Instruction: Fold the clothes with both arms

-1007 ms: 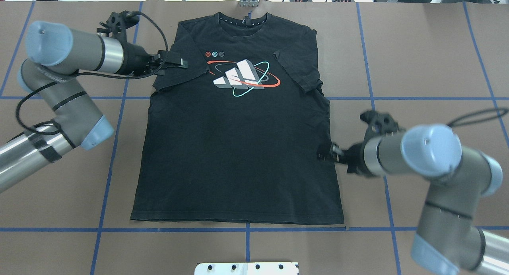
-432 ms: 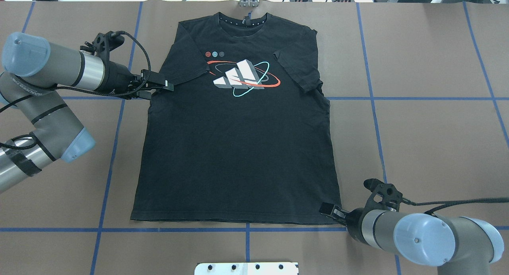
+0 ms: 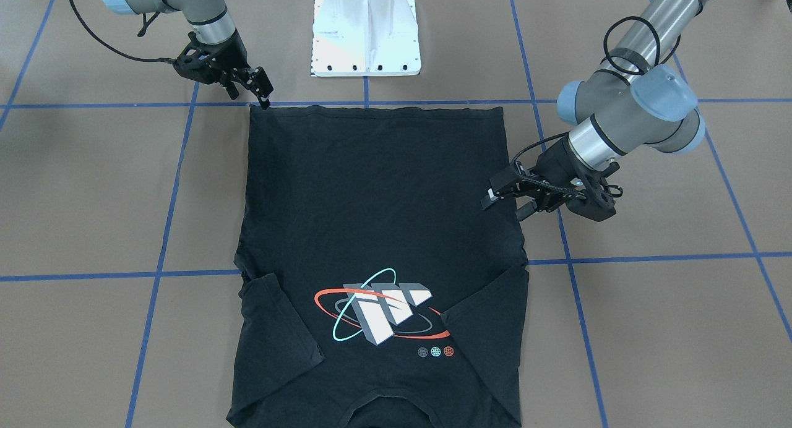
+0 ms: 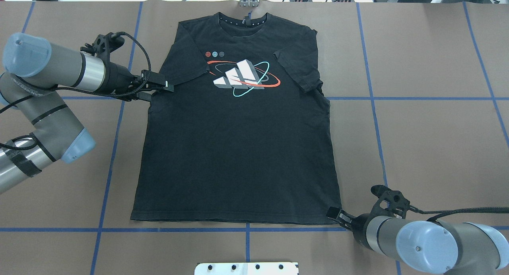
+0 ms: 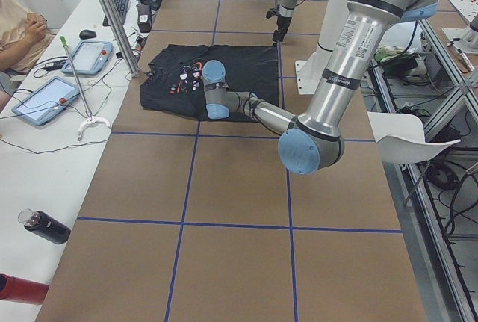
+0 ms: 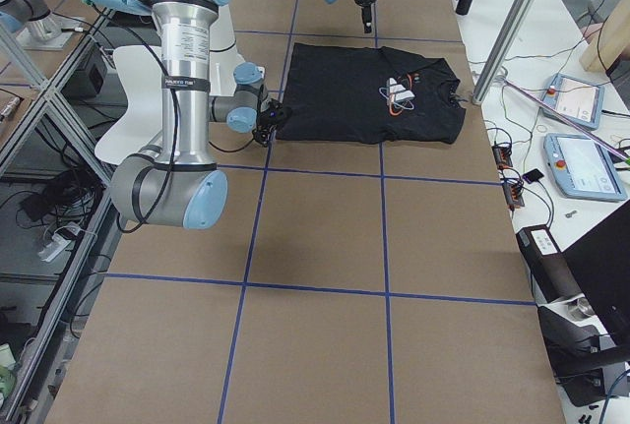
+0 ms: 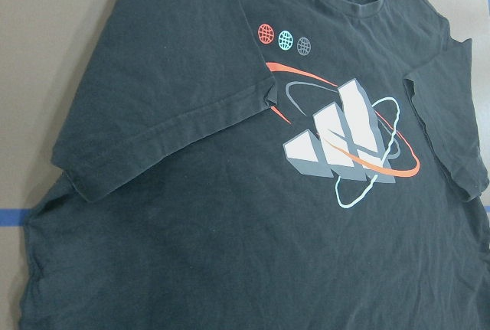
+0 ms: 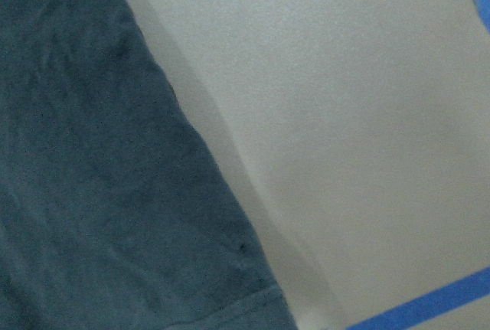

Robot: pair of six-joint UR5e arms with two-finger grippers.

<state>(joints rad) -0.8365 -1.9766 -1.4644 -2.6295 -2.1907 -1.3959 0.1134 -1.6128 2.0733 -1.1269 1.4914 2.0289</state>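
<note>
Front-facing view: the black short-sleeved T-shirt (image 3: pixel 377 193) with a white-grey logo lies flat, print up, on the brown paper-covered table (image 3: pixel 668 304), both sleeves folded inward. The left arm's black two-finger gripper (image 3: pixel 508 204) hovers, angled steeply down, at the shirt's side edge by the sleeve, jaws apart and holding nothing.

Overhead view: the right arm's black gripper (image 4: pixel 337 215) sits low at the hem corner. Its jaws look parted, though they are poorly seen.

Right wrist view: only the hem corner and table show.
</note>
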